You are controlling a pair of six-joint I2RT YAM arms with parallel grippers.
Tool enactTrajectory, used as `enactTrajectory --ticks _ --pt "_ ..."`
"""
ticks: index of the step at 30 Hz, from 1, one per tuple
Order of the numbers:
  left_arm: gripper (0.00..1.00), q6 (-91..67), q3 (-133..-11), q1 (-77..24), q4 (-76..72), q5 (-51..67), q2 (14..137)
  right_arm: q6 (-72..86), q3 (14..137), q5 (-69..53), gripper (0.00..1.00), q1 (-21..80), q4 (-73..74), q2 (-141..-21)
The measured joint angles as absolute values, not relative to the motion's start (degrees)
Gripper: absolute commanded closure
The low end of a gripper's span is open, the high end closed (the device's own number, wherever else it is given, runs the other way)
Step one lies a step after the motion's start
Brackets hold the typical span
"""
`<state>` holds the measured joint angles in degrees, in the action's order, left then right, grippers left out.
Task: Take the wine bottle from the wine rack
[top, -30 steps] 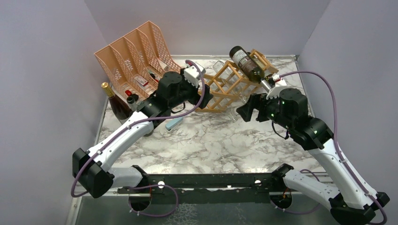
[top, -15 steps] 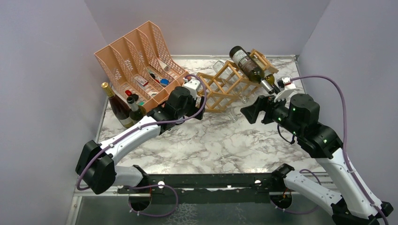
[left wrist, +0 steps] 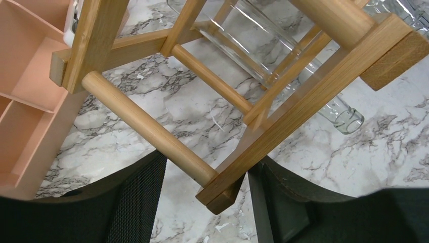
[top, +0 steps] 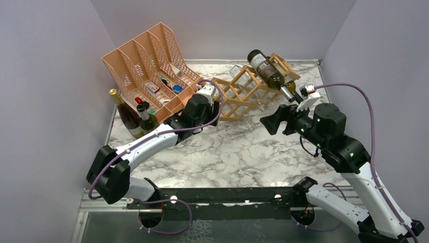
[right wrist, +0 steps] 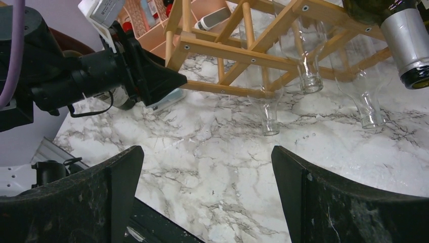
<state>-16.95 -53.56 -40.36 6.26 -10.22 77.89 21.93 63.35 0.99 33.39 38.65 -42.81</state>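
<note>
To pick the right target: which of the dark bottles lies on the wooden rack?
The dark bottle with the pale label, lying tilted on the wine rack at the right. Another dark bottle lies in the rack under it; the others stand upright beside the pink organiser.

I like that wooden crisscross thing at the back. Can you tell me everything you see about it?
The wine rack is light tan wood, thin slats crossing into diamond-shaped holes, joined by round rods. It sits long and low on the marble table, beside the pink organiser. A dark wine bottle lies tilted on its top right end, clear bottles poke through, and the left tool straddles its lower corner.
</note>
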Motion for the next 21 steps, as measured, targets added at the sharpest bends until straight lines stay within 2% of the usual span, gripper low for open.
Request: enactTrajectory --ticks 14,16,19,21 --pt "0.35 -13.85 -55.9 -36.86 3.49 -15.38 82.96 22.7 60.77 0.8 0.0 33.39 38.65 -41.36" --pt "0.3 -13.82 -56.71 -35.53 3.46 -15.38 83.94 22.68 60.31 0.82 0.0 33.39 38.74 -41.69" --pt "0.14 -13.21 -57.54 -34.44 3.53 -15.4 84.99 22.61 60.18 0.91 0.0 33.39 39.09 -42.68" --pt "0.07 -12.84 -58.11 -34.09 4.1 -15.49 85.41 22.57 59.96 0.97 0.0 33.39 39.09 -43.18"
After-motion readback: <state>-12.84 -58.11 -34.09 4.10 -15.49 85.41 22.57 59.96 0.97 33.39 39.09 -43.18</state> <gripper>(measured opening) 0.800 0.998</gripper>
